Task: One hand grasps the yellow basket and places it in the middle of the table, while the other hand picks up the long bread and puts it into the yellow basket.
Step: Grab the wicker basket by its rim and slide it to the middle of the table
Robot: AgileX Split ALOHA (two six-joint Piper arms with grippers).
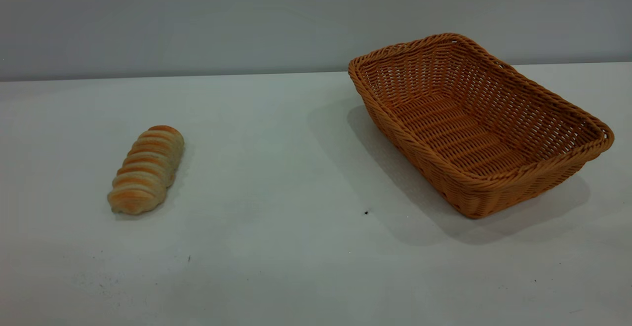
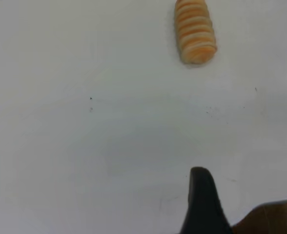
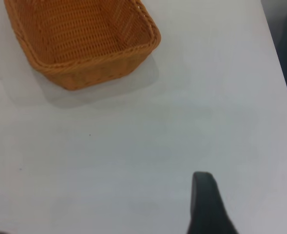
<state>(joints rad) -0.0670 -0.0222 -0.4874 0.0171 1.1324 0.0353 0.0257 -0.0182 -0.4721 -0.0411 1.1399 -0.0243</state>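
Note:
The long bread (image 1: 146, 169) lies on the white table (image 1: 276, 178) at the left, ridged golden-orange with pale stripes. It also shows in the left wrist view (image 2: 195, 31), well ahead of my left gripper (image 2: 202, 204), of which only one black part is in view, over bare table. The yellow basket (image 1: 493, 187) stands empty at the right, turned at an angle. In the right wrist view the basket (image 3: 92, 66) is well ahead of my right gripper (image 3: 207, 207), also seen only as one black part. Neither gripper shows in the exterior view.
A grey wall (image 1: 197, 20) rises behind the table's far edge. The table's side edge (image 3: 278, 63) runs past the basket, with a dark drop beyond. A brown surface (image 2: 275, 217) shows beside the left gripper. Tiny dark specks (image 1: 366, 212) dot the tabletop.

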